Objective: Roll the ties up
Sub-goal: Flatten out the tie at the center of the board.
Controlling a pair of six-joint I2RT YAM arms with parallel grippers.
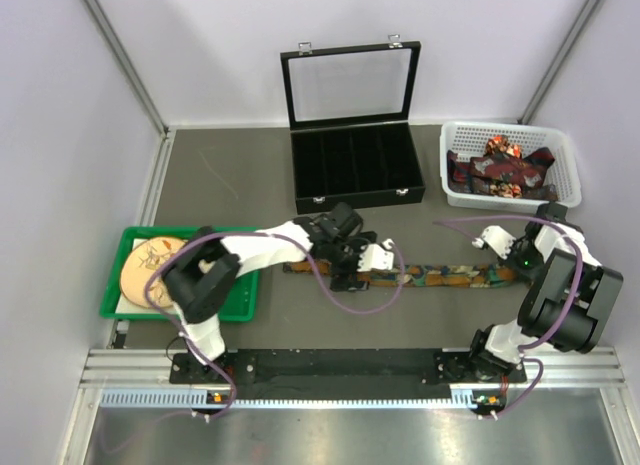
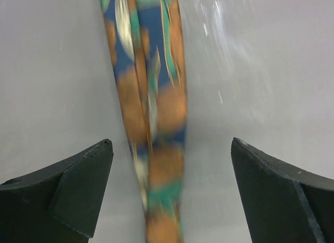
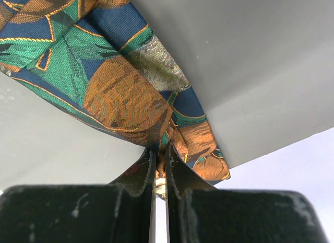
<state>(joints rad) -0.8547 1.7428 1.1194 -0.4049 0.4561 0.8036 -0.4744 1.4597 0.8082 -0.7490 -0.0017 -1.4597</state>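
My left hand [image 2: 171, 141] stands wide open astride the tie [image 2: 151, 96] lying on the desk [image 2: 52, 70], while my right hand [image 3: 160, 170] pinches its end.

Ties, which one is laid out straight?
The tie stretched out flat before the black case; the others lie bunched in the white basket.

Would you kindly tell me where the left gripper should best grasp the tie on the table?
The tie lies flat, its right end pinched by the right gripper; so probably grip its free left end from straight above, jaws across the narrow width.
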